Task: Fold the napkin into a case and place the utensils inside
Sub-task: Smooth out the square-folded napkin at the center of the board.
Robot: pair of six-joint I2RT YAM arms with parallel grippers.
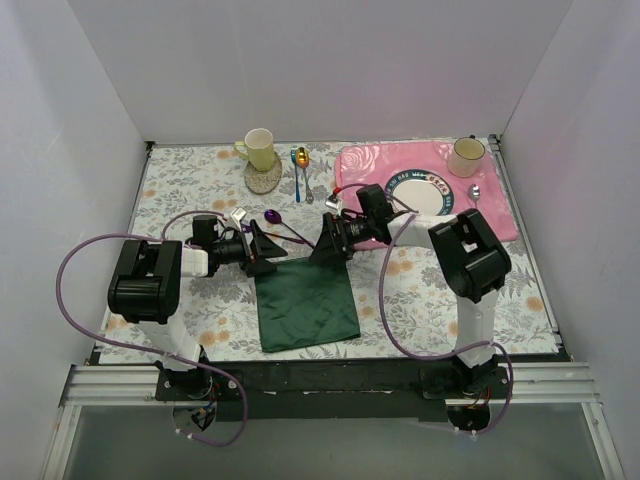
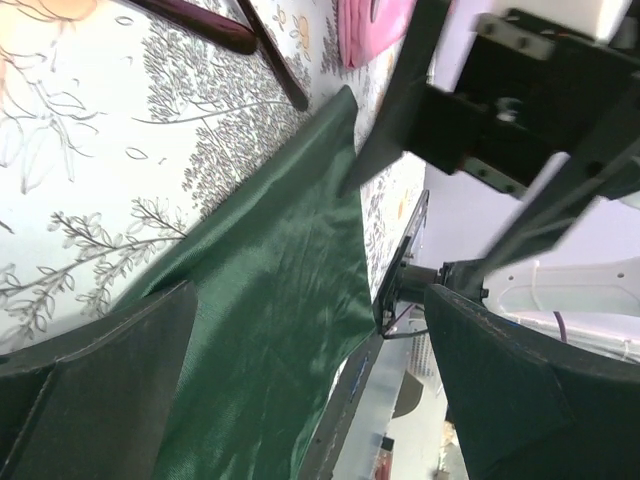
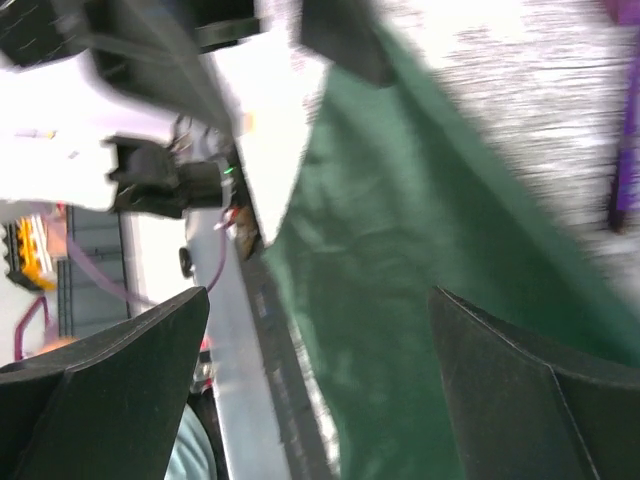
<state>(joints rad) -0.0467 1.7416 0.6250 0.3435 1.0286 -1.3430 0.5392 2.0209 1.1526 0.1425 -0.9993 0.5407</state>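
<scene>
Looking down, you have both claws spread wide and grasping nothing. Your left claw (image 1: 268, 252) hangs over the far left corner of the dark green napkin (image 1: 307, 305), and your right claw (image 1: 325, 248) over its far right corner. The napkin lies flat on the table (image 1: 190, 180), with the purple spoon (image 1: 272, 216) just beyond it.

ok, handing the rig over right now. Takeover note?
Left pincer: open, holding nothing, at the far left corner of the napkin.
Right pincer: open, holding nothing, at the napkin's far right corner.
Napkin: lies flat on the table, near middle; not yet a narrow case.
Purple spoon: on the table just beyond the napkin's far edge, between the pincers. The matching fork is hard to make out.
Done: nothing visibly finished.
Left: fold the case, put the utensils inside.
</scene>
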